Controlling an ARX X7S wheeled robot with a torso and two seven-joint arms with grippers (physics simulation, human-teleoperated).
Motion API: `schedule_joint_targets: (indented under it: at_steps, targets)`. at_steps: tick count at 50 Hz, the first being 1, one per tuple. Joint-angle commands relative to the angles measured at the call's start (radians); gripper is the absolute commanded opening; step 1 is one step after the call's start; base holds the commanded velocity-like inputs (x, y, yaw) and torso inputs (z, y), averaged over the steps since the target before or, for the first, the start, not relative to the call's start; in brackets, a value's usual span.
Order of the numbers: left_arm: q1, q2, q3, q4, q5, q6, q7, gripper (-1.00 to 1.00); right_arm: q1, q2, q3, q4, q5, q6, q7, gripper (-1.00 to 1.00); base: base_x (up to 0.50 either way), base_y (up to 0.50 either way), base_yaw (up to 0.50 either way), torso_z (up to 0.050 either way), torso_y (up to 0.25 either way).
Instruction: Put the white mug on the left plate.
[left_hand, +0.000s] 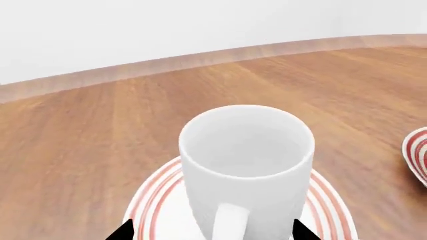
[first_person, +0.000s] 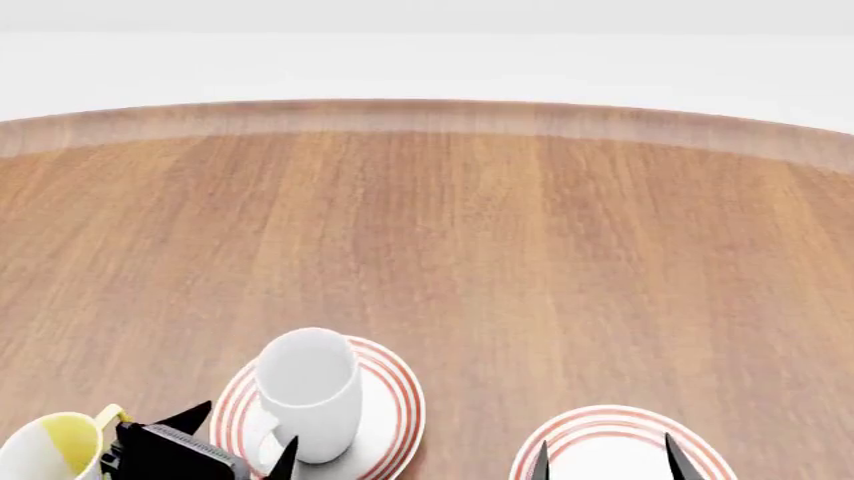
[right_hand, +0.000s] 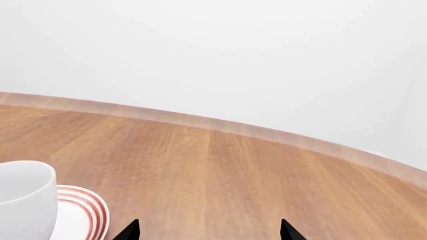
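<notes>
Fingertips of the left gripper (left_hand: 210, 231) show in the left wrist view as two dark points spread wide to either side of the white mug (left_hand: 247, 172), jaws parted and gripping nothing. The mug stands upright on the left plate (left_hand: 153, 200), straight ahead of the gripper, its handle turned toward the camera and lying between the tips.

Seen from the head camera, the white mug (first_person: 310, 392) sits upright inside the red rings of the left plate (first_person: 390, 405), with the left gripper (first_person: 238, 442) just beside it on the near side; a white-and-yellow mug (first_person: 51, 448) stands further left. The right gripper (first_person: 607, 462) hangs spread over the second plate (first_person: 607, 430), well apart from the mug, so the left arm is plainly the nearer.

From the right wrist, the right gripper (right_hand: 208, 231) is open and empty, the mug (right_hand: 25, 197) and plate (right_hand: 87, 210) off to one side. The placing looks done; a straight retreat, clear of the handle, is likely what remains.
</notes>
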Motion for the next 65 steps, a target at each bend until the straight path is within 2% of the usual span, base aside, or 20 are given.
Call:
schedule_joint_targets:
  at_steps: [1,6,15,26,33,45,65]
  targets:
    - [0.134,-0.044,-0.009,0.373,0.01,-0.178,-0.035,1.0,0.003,0.002,-0.001,-0.001,0.006,0.0,0.001,1.0,0.0,0.0,0.0,0.0,0.0]
    - [0.218,-0.078,-0.003,0.607,-0.001,-0.273,-0.057,1.0,0.008,0.0,-0.002,0.008,0.006,-0.002,0.002,1.0,0.0,0.0,0.0,0.0,0.0]
    - [0.335,-0.13,-0.003,0.895,-0.028,-0.352,-0.075,1.0,0.028,0.002,-0.001,0.007,0.006,0.013,0.008,1.0,0.0,0.0,0.0,0.0,0.0]
    - [0.528,-0.199,0.001,1.233,-0.024,-0.362,-0.119,1.0,-0.031,0.018,0.0,-0.14,-0.021,0.004,0.048,1.0,0.0,0.0,0.0,0.0,0.0]
    - [0.612,-0.224,0.003,1.354,-0.004,-0.342,-0.145,1.0,-0.064,0.029,-0.003,-0.188,-0.033,-0.006,0.056,1.0,0.0,0.0,0.0,0.0,0.0]
    - [0.698,-0.242,0.011,1.437,0.0,-0.296,-0.156,1.0,-0.123,0.031,0.0,-0.184,-0.044,-0.081,0.065,1.0,0.0,0.0,0.0,0.0,0.0]
    - [0.723,-0.245,0.022,1.441,0.006,-0.269,-0.166,1.0,-0.14,0.035,-0.015,-0.207,-0.053,-0.096,0.07,1.0,0.0,0.0,0.0,0.0,0.0]
